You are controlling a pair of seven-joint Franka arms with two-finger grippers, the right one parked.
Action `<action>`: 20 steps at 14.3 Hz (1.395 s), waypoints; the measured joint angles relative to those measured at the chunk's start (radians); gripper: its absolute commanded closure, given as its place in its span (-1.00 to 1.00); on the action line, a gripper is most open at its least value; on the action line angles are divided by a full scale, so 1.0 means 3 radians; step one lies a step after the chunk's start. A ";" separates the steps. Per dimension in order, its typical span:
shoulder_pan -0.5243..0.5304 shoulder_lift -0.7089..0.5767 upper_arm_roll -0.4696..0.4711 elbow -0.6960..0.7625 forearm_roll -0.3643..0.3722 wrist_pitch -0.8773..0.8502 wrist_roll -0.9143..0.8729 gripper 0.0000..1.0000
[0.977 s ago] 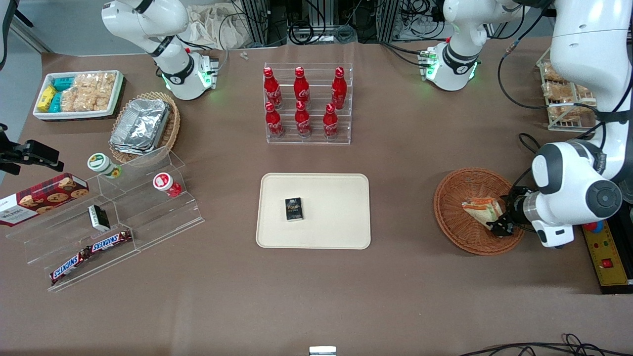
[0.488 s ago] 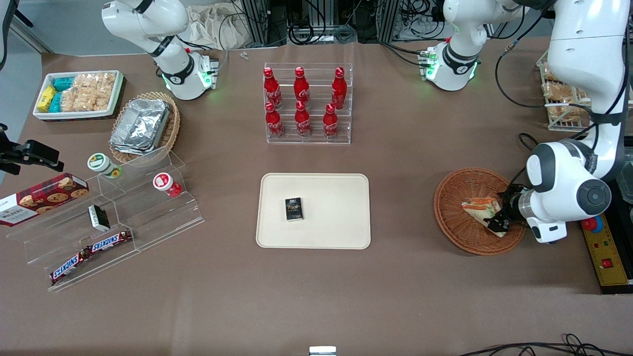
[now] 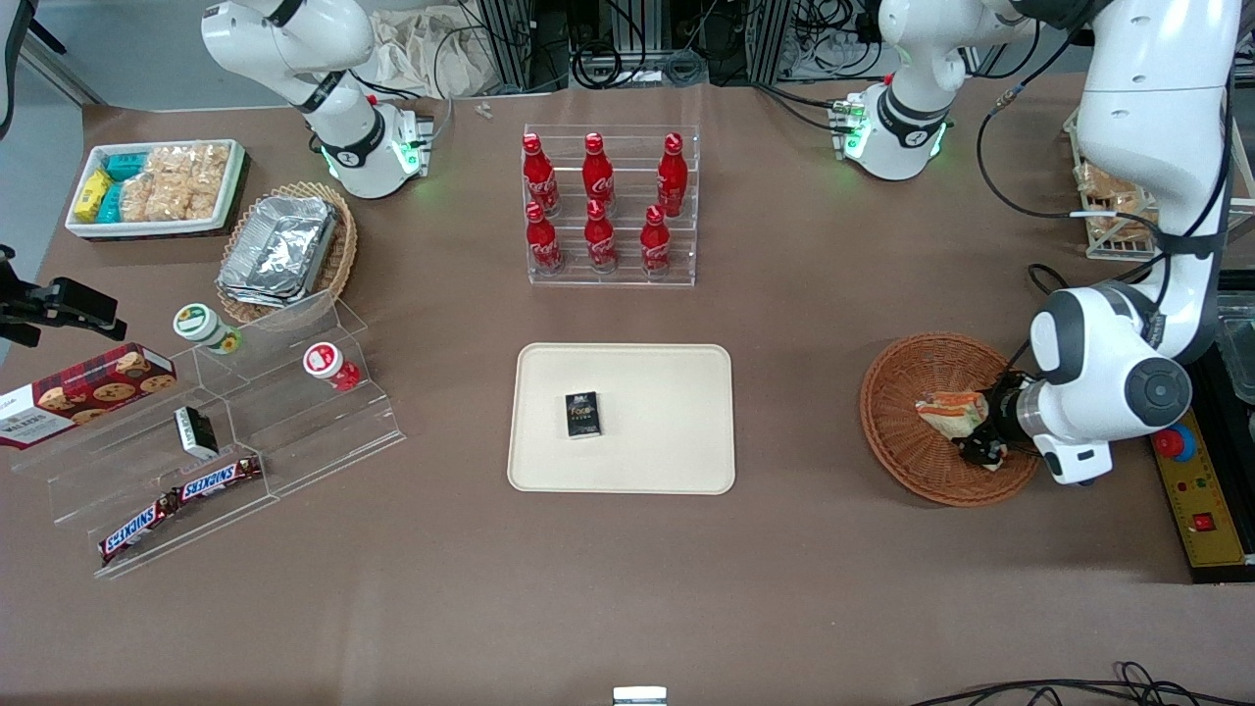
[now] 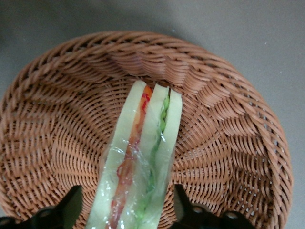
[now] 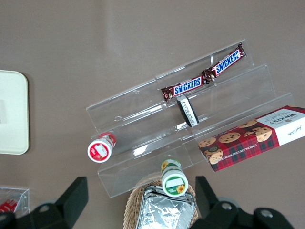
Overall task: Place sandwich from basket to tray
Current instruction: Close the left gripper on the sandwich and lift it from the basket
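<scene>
Front view, right of frame: the basket point(image 3: 907, 436), round, reddish-brown wicker, holding the sandwich point(image 3: 949, 413), a clear-wrapped wedge lying in the bowl toward the working arm's end. The gripper point(image 3: 983, 439) is low inside the basket at the sandwich's wide end, its dark fingers straddling the wedge. Centre of frame: the tray point(image 3: 677, 431), cream, flat, carrying one small dark box point(image 3: 582, 414); well apart from the basket, with bare brown table between. Step in hand, as judged: the grasp, with the sandwich not yet lifted clear of the wicker. Next move calls for closing firmly across the bread faces, a rise above the basket rim, then a carry toward frame centre to the open tray surface beside the box. Left wrist view: the sandwich point(image 4: 140, 162) seen edge-on, with red-orange and green filling lines between white slices, and one finger point(image 4: 71, 210) on each side of the wrap, the pincer wide about the wedge; whether the pads actually press it I cannot tell. This view omits the tray entirely; the front view supplies the tray but hides the finger gap.
</scene>
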 measured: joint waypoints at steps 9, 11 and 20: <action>-0.0031 -0.0247 -0.0009 0.0313 0.0000 -0.0952 -0.0024 1.00; -0.0030 -0.0370 -0.0064 0.0597 -0.0002 -0.1454 -0.0022 1.00; -0.0132 -0.0256 -0.0787 0.1646 -0.0002 -0.1944 0.1214 1.00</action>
